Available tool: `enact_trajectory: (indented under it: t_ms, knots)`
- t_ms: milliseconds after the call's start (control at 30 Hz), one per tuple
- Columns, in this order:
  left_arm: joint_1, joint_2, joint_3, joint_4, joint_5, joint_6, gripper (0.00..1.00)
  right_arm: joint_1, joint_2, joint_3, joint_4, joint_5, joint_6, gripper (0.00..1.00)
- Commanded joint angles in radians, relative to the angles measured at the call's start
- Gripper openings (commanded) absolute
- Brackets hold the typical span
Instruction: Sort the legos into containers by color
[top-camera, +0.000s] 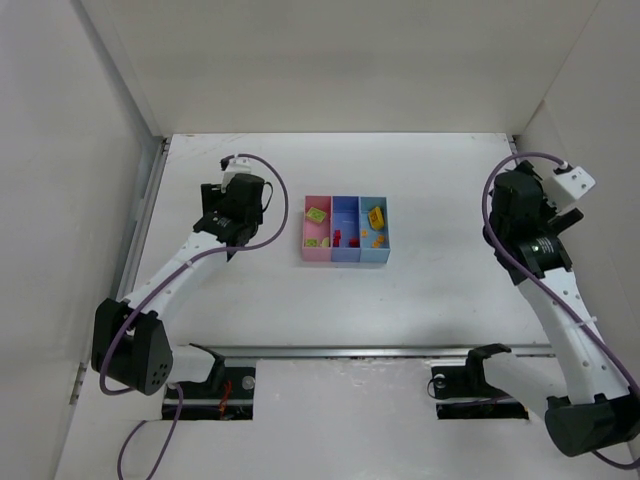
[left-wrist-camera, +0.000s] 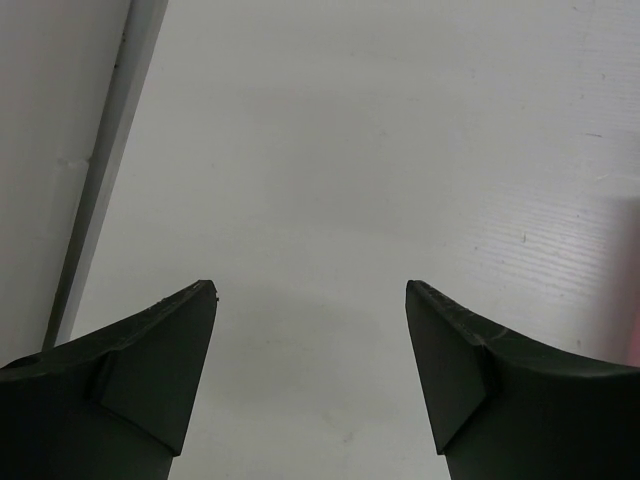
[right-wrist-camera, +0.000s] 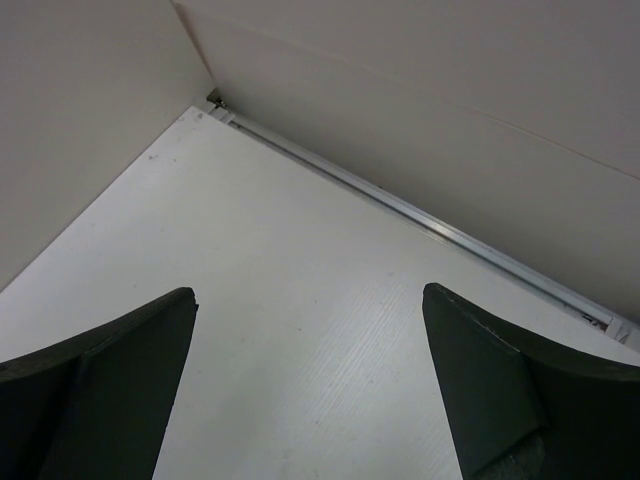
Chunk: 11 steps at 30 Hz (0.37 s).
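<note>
Three joined bins stand mid-table in the top view: pink (top-camera: 308, 228), blue-violet (top-camera: 346, 210) and light blue (top-camera: 384, 232). Yellow-green bricks (top-camera: 317, 214) lie in the pink bin, red bricks (top-camera: 344, 239) in the blue-violet one, and orange and yellow bricks (top-camera: 375, 217) in the light blue one. My left gripper (top-camera: 228, 203) hangs left of the bins; in its wrist view it (left-wrist-camera: 311, 292) is open and empty over bare table. My right gripper (top-camera: 520, 196) is far right of the bins; in its wrist view it (right-wrist-camera: 309, 295) is open and empty.
White walls close the table on three sides. A metal rail (right-wrist-camera: 420, 212) runs along the wall foot near the right gripper, and another rail (left-wrist-camera: 100, 170) runs along the left wall. A rail (top-camera: 350, 351) crosses the near edge.
</note>
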Motion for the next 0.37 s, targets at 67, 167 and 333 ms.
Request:
enact_trajectory:
  t_ms: [67,167,333]
  knots:
    - [0.000,-0.029,-0.002,0.031,-0.011,-0.022,0.74,-0.003,0.028,0.062,-0.021,0.032,0.046,1.00]
    - [0.000,-0.029,-0.011,0.031,-0.020,-0.022,0.75,-0.003,0.041,0.072,-0.045,0.032,0.055,1.00]
    - [0.000,-0.029,-0.011,0.031,-0.020,-0.013,0.75,-0.003,0.050,0.091,-0.063,0.032,0.064,1.00]
